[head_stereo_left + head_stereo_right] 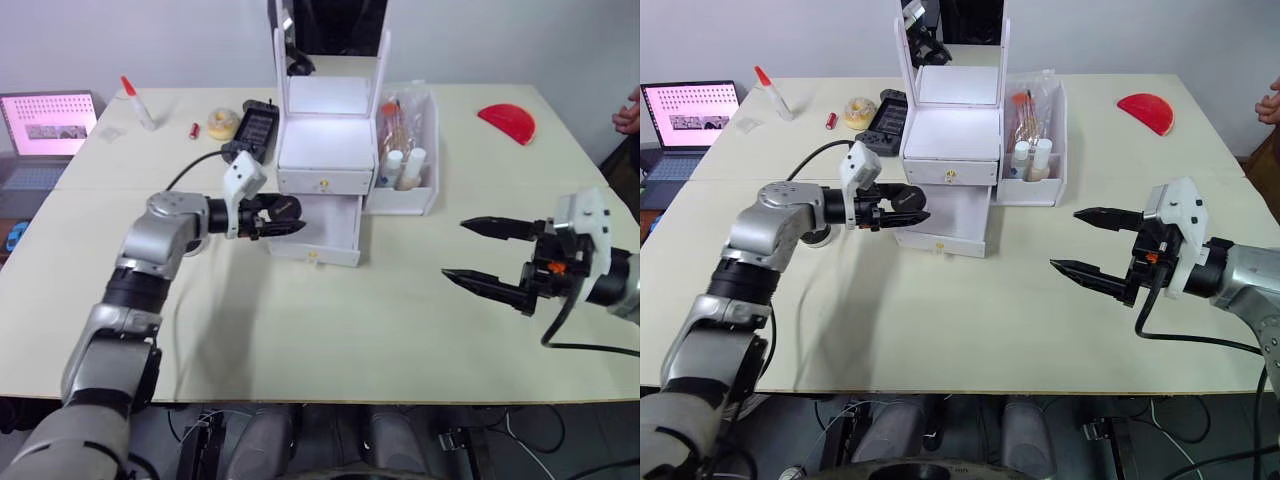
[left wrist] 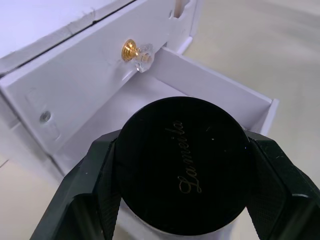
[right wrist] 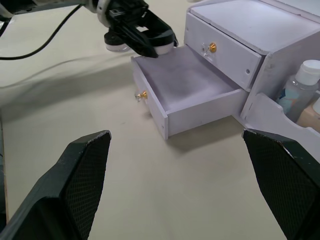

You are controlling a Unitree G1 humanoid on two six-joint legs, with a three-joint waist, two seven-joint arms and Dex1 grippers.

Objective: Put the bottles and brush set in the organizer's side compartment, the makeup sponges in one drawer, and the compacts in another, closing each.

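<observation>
You've got a pale cream table (image 1: 330, 340) in front of you, a laptop (image 1: 45, 125) off at the far left corner and a red dish (image 1: 507, 121) at the far right. The white organizer (image 1: 325, 165) stands mid-table, mirror frame up top. Its upper drawer (image 1: 324, 181) is pushed in; the lower drawer (image 3: 187, 95) is pulled out toward you and looks bare inside.

Your left gripper (image 1: 283, 216) has its fingers clamped on a round black compact (image 2: 182, 162), gold script on the lid. It hangs right at the left edge of the open lower drawer, just below the upper drawer's gold knob (image 2: 130, 50).

Your right gripper (image 1: 490, 255) hovers wide apart and carrying nothing over bare table, well to the right of the organizer.

The side compartment (image 1: 405, 195) on the organizer's right holds the bottles (image 1: 405, 168) and the brush set (image 1: 1025, 120) standing upright.

To the left of the organizer lie a black case (image 1: 252, 128), a yellowish ring-shaped thing (image 1: 222, 123), a small red thing (image 1: 194, 130) and a red-capped white tube (image 1: 137, 102).
</observation>
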